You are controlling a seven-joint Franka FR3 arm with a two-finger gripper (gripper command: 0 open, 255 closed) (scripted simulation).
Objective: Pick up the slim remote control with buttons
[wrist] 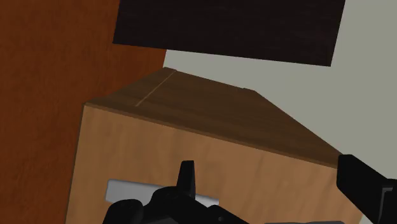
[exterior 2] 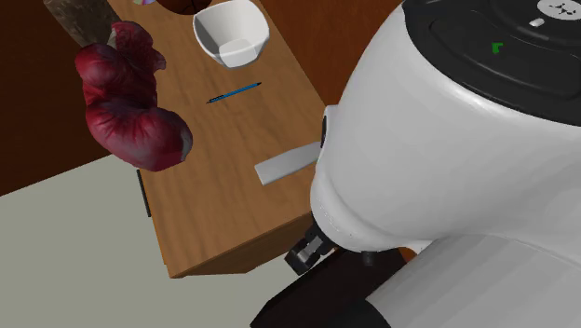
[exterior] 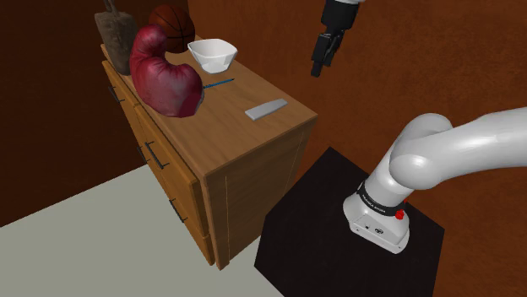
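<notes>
White arm (exterior: 460, 148) reaches up; gripper (exterior: 323, 61) hangs in open air, fingers wide apart, nothing btwn them. Wooden dresser (exterior: 236, 135) stands below gripper, off toward shoulder view's left. On its top, a red boxing glove (exterior: 165, 80) lies well away from gripper, w/ a basketball (exterior: 173, 24) behind it, farther still. White bowl (exterior: 211, 53) is nearer to gripper than glove. Plain grey slim remote (exterior: 266, 110) lies flat near dresser's edge, below gripper & closest to it of all items, untouched. Blue pen (exterior: 218, 83) lies beyond remote, beside glove.
</notes>
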